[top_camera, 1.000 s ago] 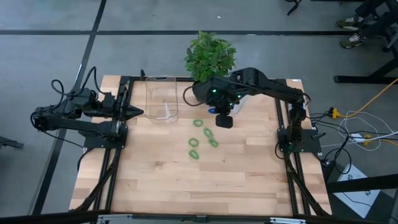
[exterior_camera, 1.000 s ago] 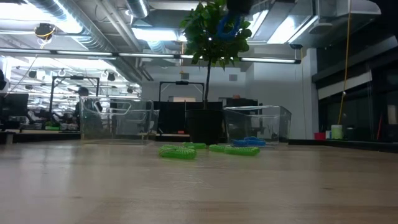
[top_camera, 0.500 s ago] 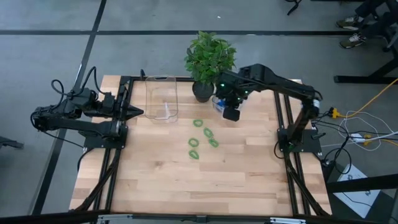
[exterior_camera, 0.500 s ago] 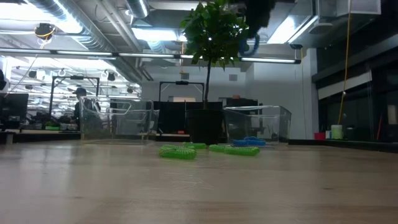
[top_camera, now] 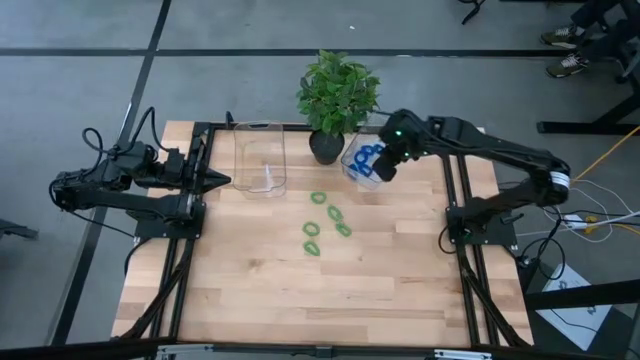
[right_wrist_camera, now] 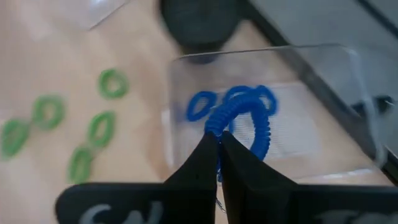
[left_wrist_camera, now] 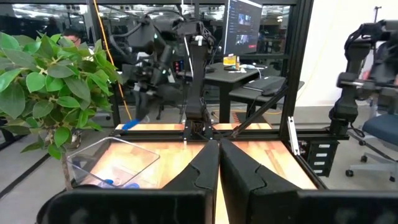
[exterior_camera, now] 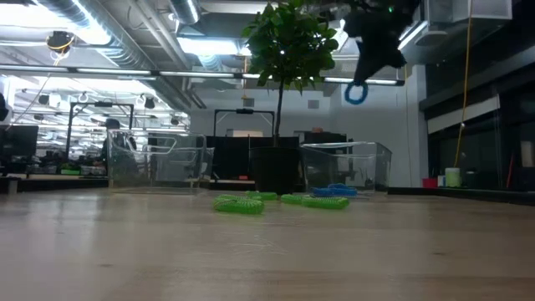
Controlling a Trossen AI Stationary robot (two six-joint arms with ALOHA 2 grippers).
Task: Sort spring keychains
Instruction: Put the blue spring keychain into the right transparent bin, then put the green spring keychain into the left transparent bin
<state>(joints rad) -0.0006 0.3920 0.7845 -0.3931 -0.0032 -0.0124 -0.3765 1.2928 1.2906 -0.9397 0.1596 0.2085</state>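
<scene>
The right gripper [right_wrist_camera: 216,144] pinches a blue spring keychain [right_wrist_camera: 239,118] in its jaws, above the clear bin [right_wrist_camera: 323,118] of blue ones. It should open only once squarely over the bin, so the loop drops clear of the rim; the left gripper [left_wrist_camera: 219,149] waits shut

You've got the right gripper [exterior_camera: 361,73] up high, pinching a blue spring keychain [exterior_camera: 356,93] that dangles just under it. Straight below sits a clear bin [exterior_camera: 344,171] with more blue ones inside, and green keychains [exterior_camera: 239,203] lie on the table [exterior_camera: 267,251] below and off to the side.

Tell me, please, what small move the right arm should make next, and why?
Probably open the right gripper: it pinches a blue spring keychain above the clear bin that already holds the other blue ones.
</scene>
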